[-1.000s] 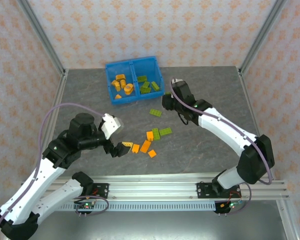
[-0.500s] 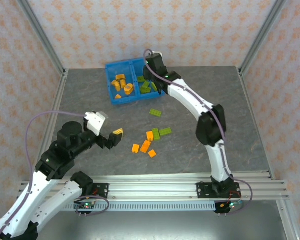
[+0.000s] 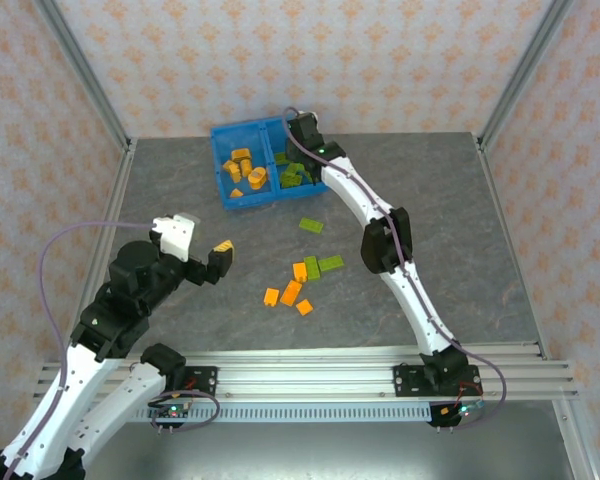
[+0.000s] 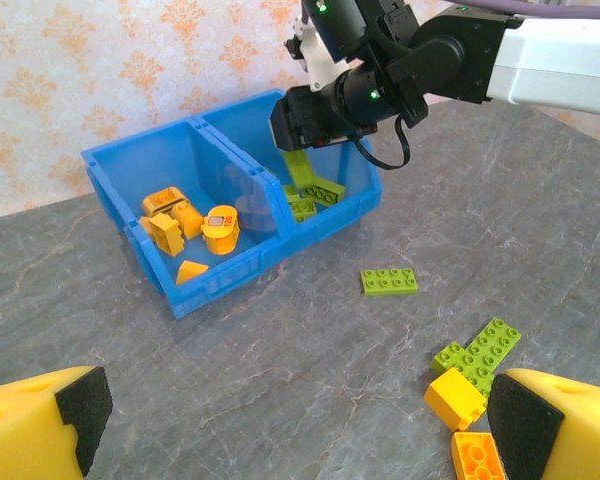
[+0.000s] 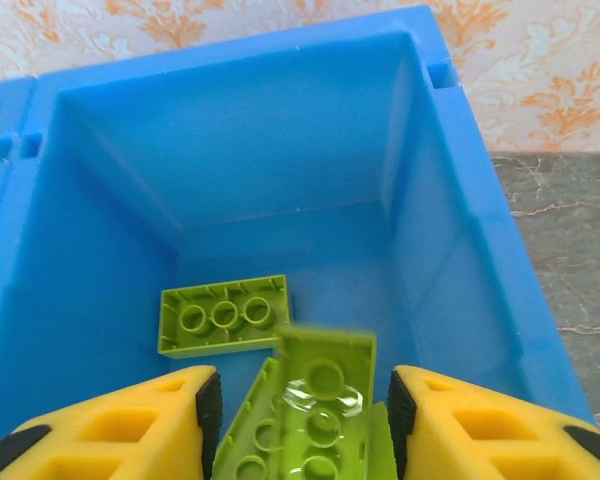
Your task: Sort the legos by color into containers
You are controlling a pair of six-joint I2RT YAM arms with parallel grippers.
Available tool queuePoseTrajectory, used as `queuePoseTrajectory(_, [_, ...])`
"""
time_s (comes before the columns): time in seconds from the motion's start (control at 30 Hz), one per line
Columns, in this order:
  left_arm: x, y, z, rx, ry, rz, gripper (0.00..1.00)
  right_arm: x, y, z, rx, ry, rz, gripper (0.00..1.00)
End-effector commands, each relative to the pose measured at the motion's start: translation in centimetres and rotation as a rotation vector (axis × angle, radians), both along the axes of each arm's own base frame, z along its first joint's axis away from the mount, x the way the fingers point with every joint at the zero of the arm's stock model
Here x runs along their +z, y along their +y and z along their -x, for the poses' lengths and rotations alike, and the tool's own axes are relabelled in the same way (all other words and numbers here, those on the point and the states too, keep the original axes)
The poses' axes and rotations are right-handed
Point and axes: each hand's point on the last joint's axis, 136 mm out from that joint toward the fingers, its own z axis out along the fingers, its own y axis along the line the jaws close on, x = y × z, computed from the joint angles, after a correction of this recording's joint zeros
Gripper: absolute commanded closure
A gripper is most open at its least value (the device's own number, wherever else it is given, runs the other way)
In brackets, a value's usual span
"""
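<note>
The bin [image 3: 265, 198] sits at the far side of the table [image 3: 460, 230]. Some legos [image 3: 245, 166] lie in its left and right halves. Other legos [image 3: 292, 293] lie nearer, on the table.

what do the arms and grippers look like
The left arm and right arm are white shells with black joints, each trailing a thin purple-grey cable. The left gripper and right gripper have chunky yellow fingers with black pads. Small green lights glow on the right wrist.

No legible text, label, brand or number made out anywhere. Small pale printed patch noted on orange piece [image 4: 220, 228] in blue bin [image 4: 230, 275], left-centre of left wrist view; too small to be read.
</note>
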Motion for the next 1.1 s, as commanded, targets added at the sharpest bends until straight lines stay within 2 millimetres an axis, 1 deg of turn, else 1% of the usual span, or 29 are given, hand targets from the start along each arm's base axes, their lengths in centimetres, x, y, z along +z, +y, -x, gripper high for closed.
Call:
queuePoseTrajectory(0.0, [0.9,-0.1,-0.5,0.002,-0.023,0.038,0.00,5.9,0.2,-0.3,-0.003,-0.112,-0.045,0.45])
queuePoseTrajectory(0.07, [0.8,-0.1,-0.5,0.000,-0.018,0.042,0.00,7.2,0.2,0.0,0.004,-0.123,-0.060,0.45])
queuePoseTrajectory(0.13, [0.7,-0.3,-0.4,-0.015,-0.015,0.038,0.00,8.7,0.1,0.7,0.012,-0.117,-0.079,0.45])
queuePoseTrajectory(0.2, [0.5,-0.4,-0.3,-0.029,-0.008,0.029,0.00,10.4,0.1,2.1,0.040,-0.089,-0.104,0.45])
queuePoseTrajectory(0.23, [0.5,-0.5,-0.3,-0.036,-0.006,0.028,0.00,10.8,0.1,3.0,0.056,-0.065,-0.113,0.45])
queuePoseTrajectory(0.27, [0.4,-0.8,-0.1,-0.054,-0.003,0.023,0.00,11.4,0.0,4.1,0.068,-0.042,-0.125,0.45])
queuePoseTrajectory(0.33, [0.3,-1.4,0.2,-0.103,0.001,0.014,0.00,11.8,-0.3,6.4,0.099,0.000,-0.140,0.45])
queuePoseTrajectory(0.43, [-0.1,-2.9,1.1,-0.209,0.025,0.000,0.00,11.7,-1.0,10.9,0.157,0.030,-0.178,0.42])
queuePoseTrajectory(0.47, [-0.2,-3.4,1.3,-0.244,0.035,-0.003,0.00,11.6,-1.3,12.7,0.174,0.038,-0.189,0.42])
queuePoseTrajectory(0.57, [-0.5,-5.0,2.1,-0.357,0.068,0.000,0.00,10.2,-2.8,17.9,0.219,0.071,-0.162,0.38])
queuePoseTrajectory(0.6, [-0.6,-5.7,2.5,-0.404,0.081,0.006,0.00,9.5,-3.3,19.7,0.239,0.082,-0.136,0.37])
queuePoseTrajectory(0.67, [-0.6,-6.4,2.8,-0.455,0.096,0.016,0.00,7.8,-4.1,22.5,0.291,0.103,-0.086,0.32])
queuePoseTrajectory(0.7, [-0.6,-6.6,2.8,-0.468,0.102,0.021,0.00,6.7,-4.4,23.8,0.320,0.122,-0.057,0.30])
queuePoseTrajectory(0.77, [-0.6,-6.8,2.7,-0.476,0.109,0.020,0.00,4.6,-5.2,25.2,0.356,0.173,0.004,0.26])
queuePoseTrajectory(0.83, [-0.8,-6.8,2.5,-0.472,0.119,0.016,0.00,2.3,-6.0,25.9,0.370,0.244,0.085,0.18])
queuePoseTrajectory(0.9, [-1.0,-6.7,2.5,-0.465,0.127,0.012,0.00,-0.2,-6.3,26.3,0.400,0.341,0.170,0.14])
queuePoseTrajectory(0.97, [-1.2,-6.5,2.4,-0.455,0.133,0.008,0.00,-2.2,-6.4,25.8,0.413,0.404,0.243,0.11])
queuePoseTrajectory(1.07, [-1.2,-6.4,2.4,-0.450,0.134,0.005,0.00,-4.3,-6.4,24.0,0.405,0.438,0.334,0.09])
